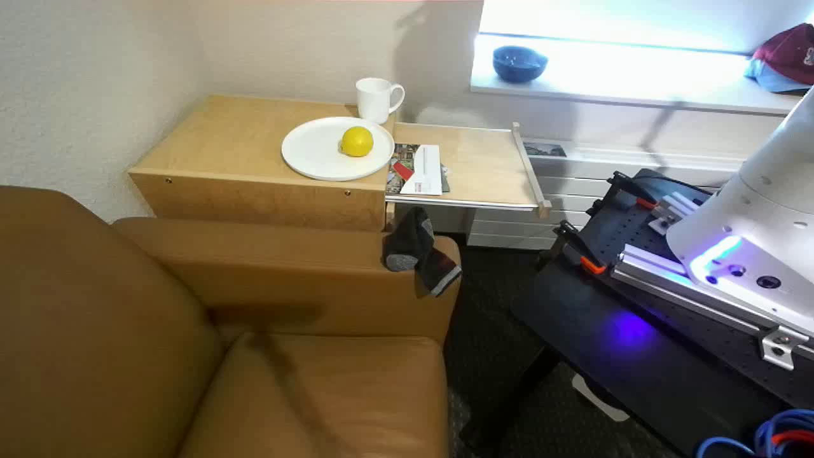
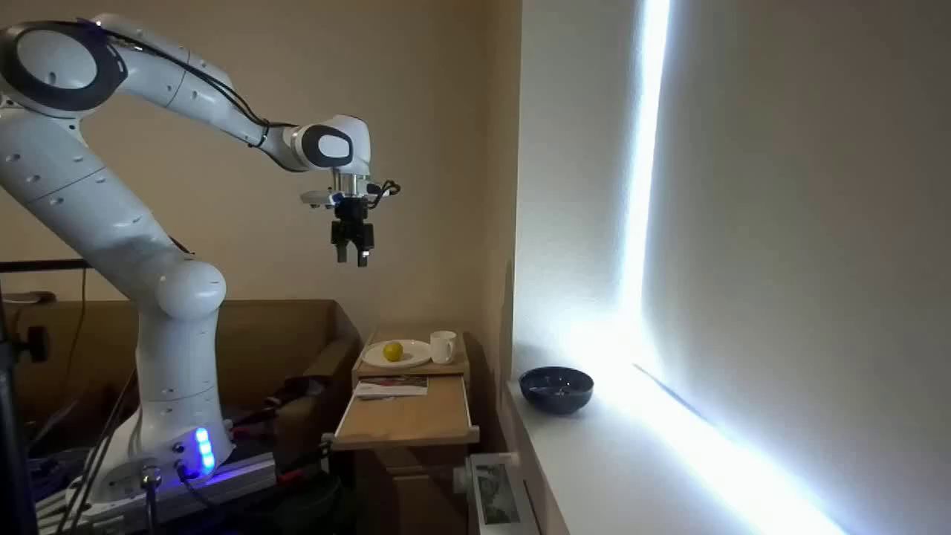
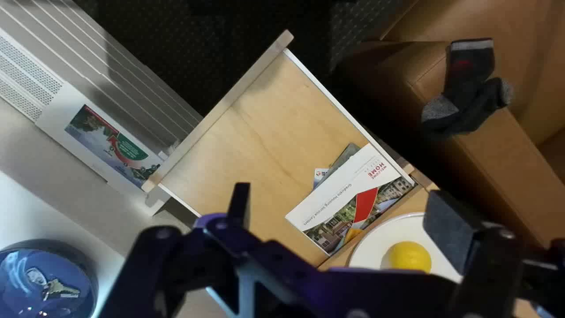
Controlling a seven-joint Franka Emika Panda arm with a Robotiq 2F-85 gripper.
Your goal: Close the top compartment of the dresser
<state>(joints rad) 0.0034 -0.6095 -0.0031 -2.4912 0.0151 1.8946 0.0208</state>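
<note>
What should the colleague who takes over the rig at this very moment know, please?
Gripper: open, holding nothing, raised higher than the dresser.
Top compartment: pulled out, with a brochure lying inside near the dresser end.
On the dresser: a plate with a yellow fruit on it, and a mug.
Done: closing not achieved; the compartment stands open.
Left: push the front panel toward the dresser until shut, ideally watching that the brochure slides in flat.

In an exterior view, glare bleaches the sill (image 1: 610, 73) at 2 o'clock; shadow dims the wall (image 1: 439, 51) at 12 o'clock.
</note>
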